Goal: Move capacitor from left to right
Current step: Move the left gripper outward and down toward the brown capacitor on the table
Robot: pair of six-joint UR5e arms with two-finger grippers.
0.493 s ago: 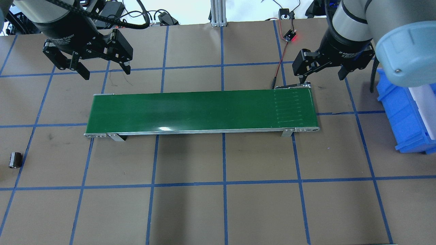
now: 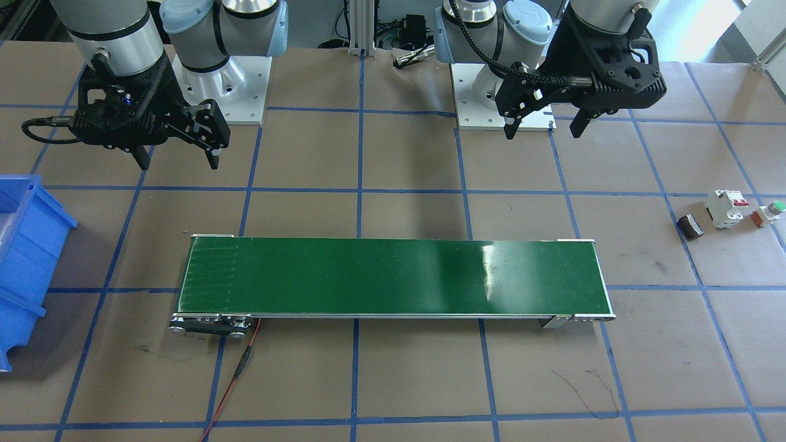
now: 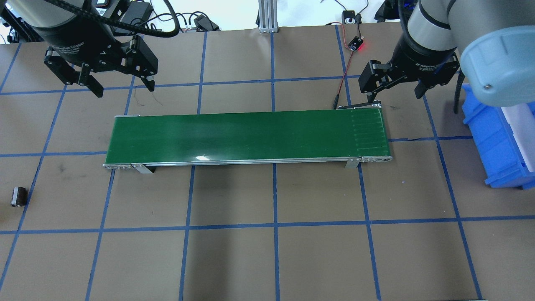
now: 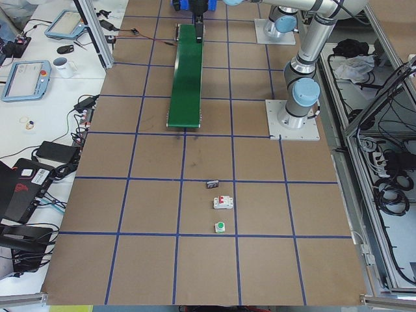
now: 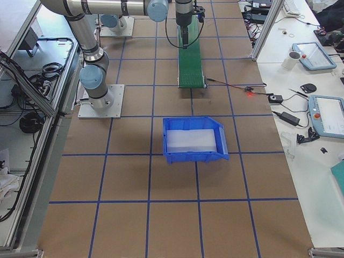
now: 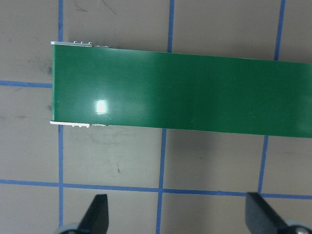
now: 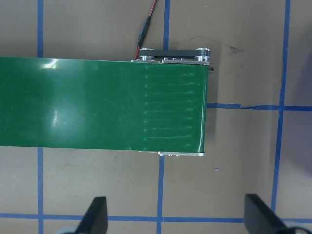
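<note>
The capacitor (image 3: 18, 196) is a small dark cylinder lying on its side on the brown table at the far left edge, well in front of the green conveyor belt (image 3: 246, 136). It also shows in the front-facing view (image 2: 691, 226) and the exterior left view (image 4: 212, 184). My left gripper (image 3: 124, 89) is open and empty, hanging behind the belt's left end, far from the capacitor; it also shows in the front-facing view (image 2: 543, 131). My right gripper (image 3: 394, 95) is open and empty behind the belt's right end.
A white circuit breaker (image 2: 726, 209) and a green-capped push-button (image 2: 770, 212) lie just beyond the capacitor. A blue bin (image 3: 497, 142) stands at the right edge. A red wire (image 3: 343, 79) runs from the belt's right end to a small board at the back.
My left gripper has barely moved, still open. The right arm and the capacitor have not moved.
</note>
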